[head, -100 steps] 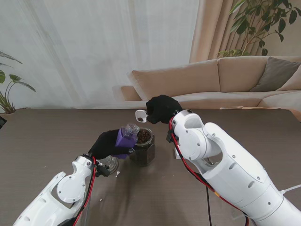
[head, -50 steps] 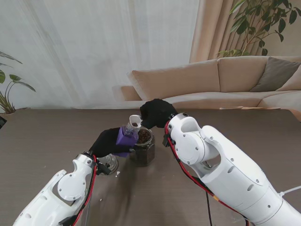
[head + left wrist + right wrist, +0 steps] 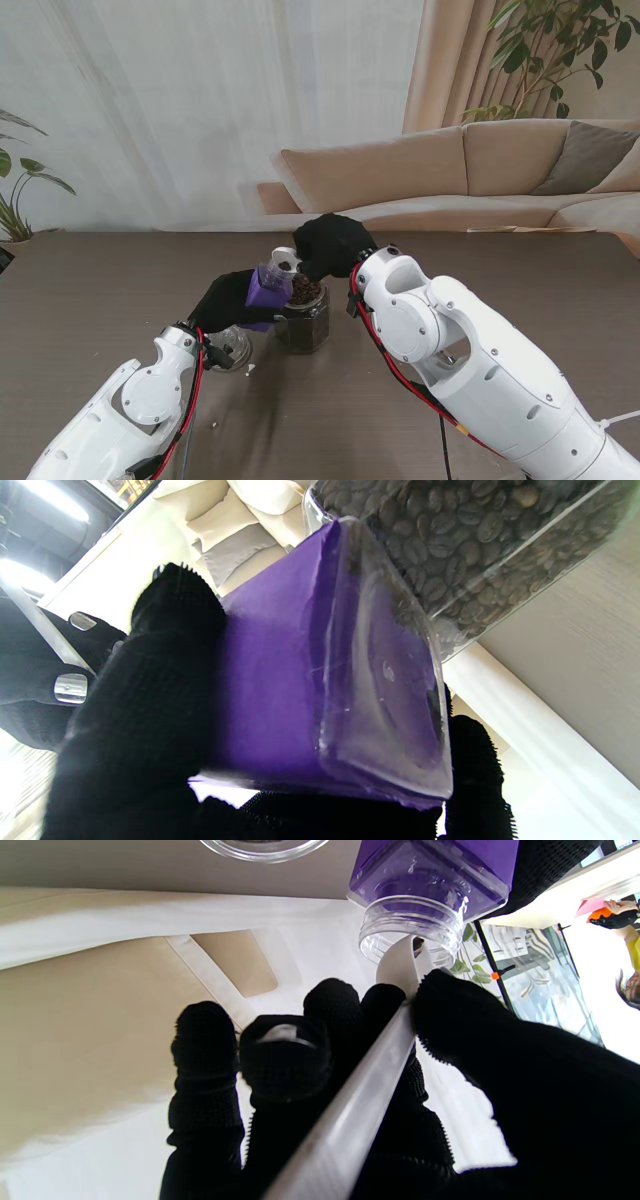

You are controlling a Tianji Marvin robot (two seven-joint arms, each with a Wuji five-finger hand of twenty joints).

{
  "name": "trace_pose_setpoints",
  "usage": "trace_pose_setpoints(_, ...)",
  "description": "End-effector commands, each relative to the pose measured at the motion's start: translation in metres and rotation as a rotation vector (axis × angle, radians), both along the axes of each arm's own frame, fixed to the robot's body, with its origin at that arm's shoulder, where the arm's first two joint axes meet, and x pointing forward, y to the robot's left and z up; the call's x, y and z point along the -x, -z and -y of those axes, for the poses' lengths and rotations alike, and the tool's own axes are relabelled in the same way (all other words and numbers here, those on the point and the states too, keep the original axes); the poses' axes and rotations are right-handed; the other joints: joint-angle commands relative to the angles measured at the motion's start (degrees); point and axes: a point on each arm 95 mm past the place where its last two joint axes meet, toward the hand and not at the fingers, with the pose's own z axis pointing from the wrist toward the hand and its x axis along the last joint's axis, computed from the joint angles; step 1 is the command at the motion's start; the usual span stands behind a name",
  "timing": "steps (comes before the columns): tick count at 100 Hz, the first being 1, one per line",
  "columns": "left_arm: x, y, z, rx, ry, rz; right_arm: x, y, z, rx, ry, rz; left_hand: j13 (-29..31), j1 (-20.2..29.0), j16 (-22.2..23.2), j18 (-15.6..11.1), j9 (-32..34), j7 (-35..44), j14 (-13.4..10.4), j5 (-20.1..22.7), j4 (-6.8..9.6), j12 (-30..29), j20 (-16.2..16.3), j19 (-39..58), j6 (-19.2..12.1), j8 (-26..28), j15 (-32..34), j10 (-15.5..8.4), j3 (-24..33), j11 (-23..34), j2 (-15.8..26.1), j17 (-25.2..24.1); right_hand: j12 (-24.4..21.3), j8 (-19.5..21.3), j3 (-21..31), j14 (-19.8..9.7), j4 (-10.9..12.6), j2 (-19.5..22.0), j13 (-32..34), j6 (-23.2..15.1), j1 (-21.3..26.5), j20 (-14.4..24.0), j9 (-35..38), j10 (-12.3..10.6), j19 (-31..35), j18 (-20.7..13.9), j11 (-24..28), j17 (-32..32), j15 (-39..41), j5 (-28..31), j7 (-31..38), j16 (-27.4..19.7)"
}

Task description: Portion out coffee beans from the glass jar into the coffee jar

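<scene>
Stand view, left to right: left hand (image 3: 228, 300), black-gloved, clenched around purple-labelled clear plastic coffee jar (image 3: 268, 289), tilted with threaded mouth up and toward right, just beside hexagonal glass jar (image 3: 305, 318) of beans on table (image 3: 90, 290). Right hand (image 3: 330, 245) gripping white scoop (image 3: 285, 262). Scoop bowl now at coffee jar's mouth, farther left than a second ago.

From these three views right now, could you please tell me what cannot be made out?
- Beans inside the purple jar: its label hides them at the left wrist; the mouth is too small from the stand.
- Spoon bowl: edge-on at the right wrist, tiny from the stand.
- Glass jar upper left side: left hand partly covers it.
</scene>
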Motion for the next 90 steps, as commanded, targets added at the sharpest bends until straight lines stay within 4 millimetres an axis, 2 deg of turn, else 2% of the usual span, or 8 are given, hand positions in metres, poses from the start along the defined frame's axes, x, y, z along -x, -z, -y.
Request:
trace_pose_setpoints(1, -0.0003, -0.004, 0.0035, 0.011, 0.015, 0.009, 0.0071, -0.001, -0.0067, 0.009, -0.031, 0.018, -0.71, 10.34, 1.38, -7.9, 0.4, 10.74, 1.99, 8.04, 2.47, 0.44, -0.39, -0.74, -4.45, 3.5, 3.67, -3.02, 24.14, -0.01, 13.73, -1.95, 0.6, 0.94, 3.54, -4.8, -0.49, -0.47, 1.54, -1.04, 0.16, -0.01, 1.8, 1.39, -0.79, 0.25, 0.51, 19.22, 0.63, -0.25, 0.86, 0.48)
trace_pose_setpoints(51, 0.0021, -0.0104, 0.0009, 0.028, 0.012, 0.041, 0.0092, 0.001, -0.0141, 0.076, -0.097, 0.209, -0.56, 10.21, 1.35, -7.9, 0.52, 10.8, 2.07, 8.27, 2.46, 0.41, -0.39, -0.74, -4.46, 3.45, 3.65, -2.94, 24.43, -0.03, 13.54, -1.95, 0.61, 1.05, 3.85, -5.4, -0.64, -0.4, 1.55, -1.48, -0.28, -0.05, 1.78, 0.96, -0.73, -0.28, 0.57, 19.55, 0.64, -0.36, 0.97, 0.51)
trace_pose_setpoints(90, 0.0018, -0.0105, -0.0011, 0.025, 0.017, 0.046, 0.0085, 0.0023, -0.0156, 0.091, -0.098, 0.264, -0.6, 10.09, 1.35, -7.9, 0.54, 10.88, 1.94, 8.18, 2.39, 0.49, -0.39, -0.74, -4.62, 3.57, 3.65, -3.18, 24.44, 0.04, 13.58, -1.95, 0.57, 1.06, 4.04, -5.73, -0.74, -0.39, 1.59, -1.68, -0.45, -0.12, 1.74, 0.84, -0.78, -0.43, 0.66, 19.7, 0.55, -0.44, 1.02, 0.48)
